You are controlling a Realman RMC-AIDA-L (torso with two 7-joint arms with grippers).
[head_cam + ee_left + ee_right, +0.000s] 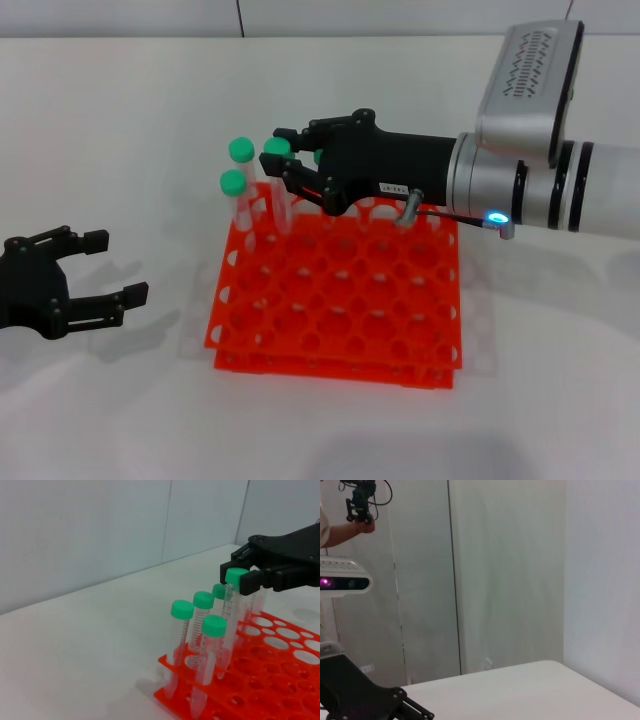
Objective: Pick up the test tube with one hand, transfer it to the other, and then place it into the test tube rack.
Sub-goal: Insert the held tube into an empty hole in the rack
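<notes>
My right gripper, black with a small white label, reaches from the right over the far left corner of the orange test tube rack. It is shut on a green-capped test tube just under the cap. The tube leans a little, with its lower end down in a rack hole. The left wrist view shows the same: the tube, the right gripper and the rack. My left gripper is open and empty, low over the table left of the rack.
Several other green-capped tubes stand in the rack's far left holes, close beside the held one; they also show in the left wrist view. The right wrist view shows a wall and the table's far edge.
</notes>
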